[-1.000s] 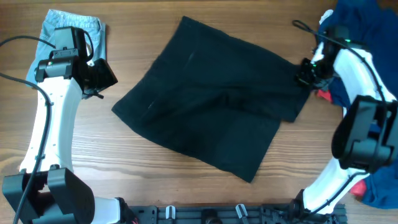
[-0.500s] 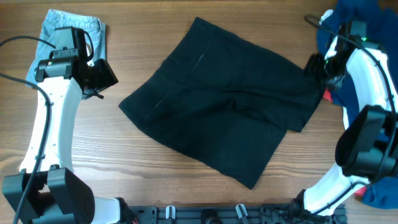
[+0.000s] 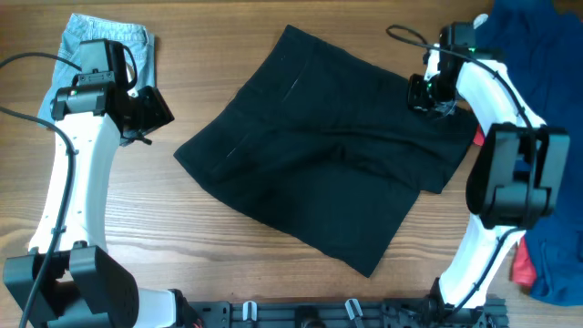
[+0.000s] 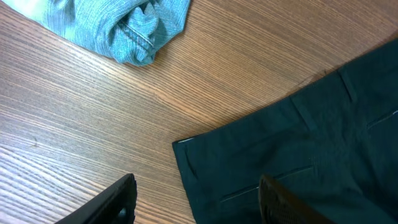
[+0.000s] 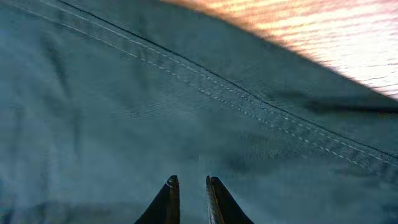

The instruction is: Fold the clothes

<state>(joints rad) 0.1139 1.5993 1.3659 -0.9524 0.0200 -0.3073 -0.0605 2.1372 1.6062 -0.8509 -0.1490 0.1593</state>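
Note:
The black shorts (image 3: 319, 173) lie spread flat and slanted in the middle of the table. My left gripper (image 3: 155, 111) is open and empty and hovers left of the shorts. In the left wrist view its jaws (image 4: 196, 199) straddle the corner of the shorts (image 4: 298, 162). My right gripper (image 3: 421, 94) is over the upper right part of the shorts. In the right wrist view its fingertips (image 5: 191, 182) are almost together just above the black cloth (image 5: 186, 93), with nothing between them.
Folded light-blue denim shorts (image 3: 91, 41) lie at the back left and also show in the left wrist view (image 4: 124, 25). A pile of dark blue clothes (image 3: 537, 36) fills the right edge, with a red item (image 3: 522, 269) near the front right.
My right gripper first pulled the right edge of the black shorts to the right. It then let go and moved left over the shorts. The left arm has not moved.

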